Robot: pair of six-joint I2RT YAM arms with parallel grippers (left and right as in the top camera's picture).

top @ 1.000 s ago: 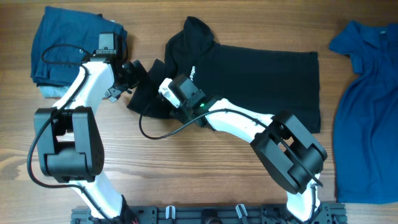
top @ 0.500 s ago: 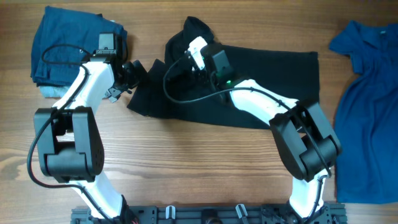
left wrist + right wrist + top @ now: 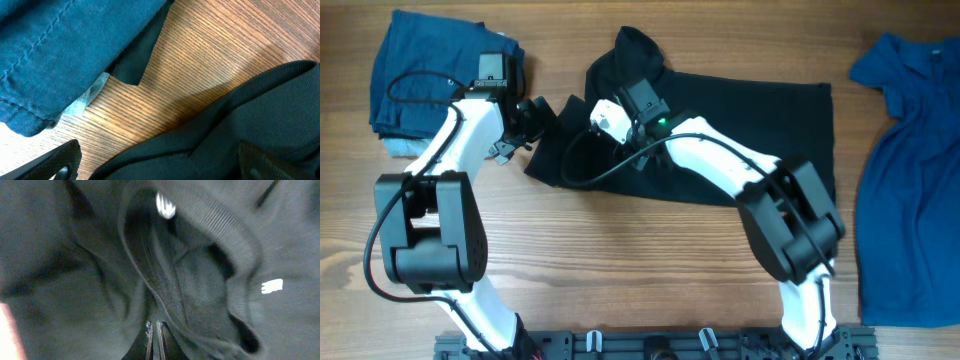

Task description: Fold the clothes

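The clothes, a black polo shirt (image 3: 750, 130), lie flat across the middle of the table with the collar at the upper left. My right gripper (image 3: 620, 125) hovers low over the chest just below the collar. In the right wrist view its fingertips (image 3: 152, 325) are pressed together on a raised ridge of black fabric (image 3: 75, 280), with the ribbed collar (image 3: 235, 255) and white lettering (image 3: 272, 286) just beyond. My left gripper (image 3: 530, 122) stands open at the shirt's left sleeve; in the left wrist view (image 3: 157, 165) the sleeve edge lies between its wide-set fingers, untouched.
A folded stack of navy and pale blue garments (image 3: 430, 80) sits at the back left, close behind the left gripper (image 3: 50, 50). A bright blue shirt (image 3: 910, 170) lies spread along the right edge. Bare wooden table (image 3: 620, 260) runs along the front.
My right gripper swung from the shirt's lower left up to the collar, then came back down-left a little, opening briefly and shutting again. The left arm has not moved.
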